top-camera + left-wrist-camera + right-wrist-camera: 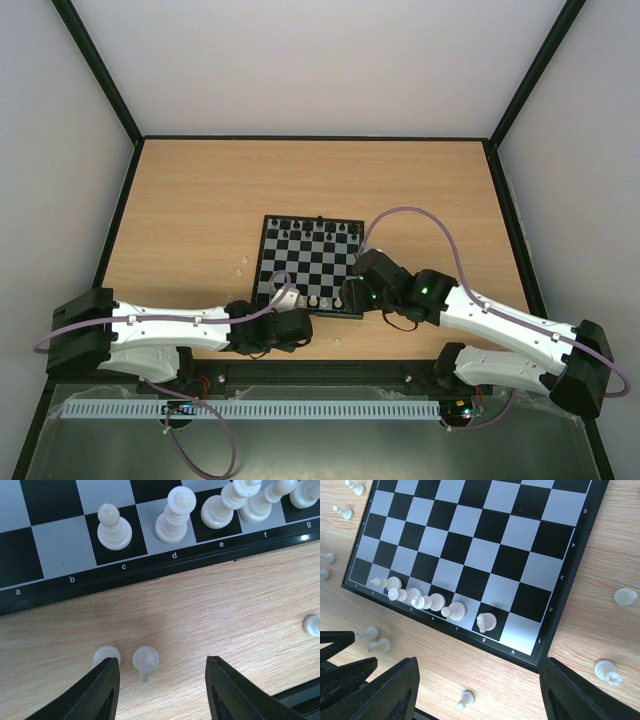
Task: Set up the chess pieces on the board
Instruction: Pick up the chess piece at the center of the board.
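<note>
The board (309,268) lies mid-table, with black chess pieces (315,231) along its far rows and white ones (318,300) on the near row. In the left wrist view, white pieces (174,516) stand on squares c to g. My left gripper (162,680) is open low over the wood, with a translucent pawn (146,661) standing between its fingers. A second pawn (106,655) sits at the left fingertip (106,682). My right gripper (477,680) is open above the board's near right corner (535,652), and a white pawn (465,699) lies between its fingers.
Loose white pieces lie on the wood right of the board (624,596), (607,671) and left of it (346,513), (327,557). Another lies right of my left gripper (312,625). The two grippers (297,322), (352,293) are close together at the board's near edge.
</note>
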